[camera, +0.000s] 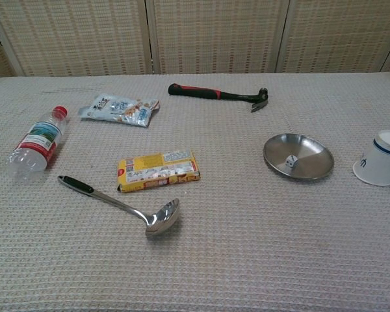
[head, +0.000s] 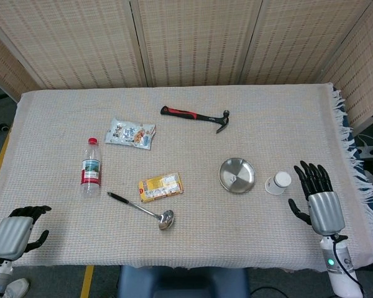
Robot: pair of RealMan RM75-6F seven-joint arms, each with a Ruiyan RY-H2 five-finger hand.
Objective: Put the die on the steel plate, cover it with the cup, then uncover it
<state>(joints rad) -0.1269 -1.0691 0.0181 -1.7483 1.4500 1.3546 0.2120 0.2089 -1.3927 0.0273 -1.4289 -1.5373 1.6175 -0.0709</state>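
Note:
A small white die (camera: 290, 161) lies in the round steel plate (camera: 312, 165), uncovered; in the head view the plate (head: 237, 175) shows but the die is too small to make out. The white cup (camera: 380, 158) with a blue band stands upside down on the cloth just right of the plate, and the head view shows the cup (head: 278, 182) too. My right hand (head: 317, 197) hovers to the right of the cup with fingers spread and nothing in it. My left hand (head: 13, 231) rests at the near left corner, fingers curled in, holding nothing.
A hammer (head: 196, 116) lies at the back. A snack packet (head: 130, 133), a water bottle (head: 91, 166), a yellow box (head: 160, 186) and a steel ladle (head: 143, 208) occupy the left half. The fringed table edge (head: 347, 124) runs along the right.

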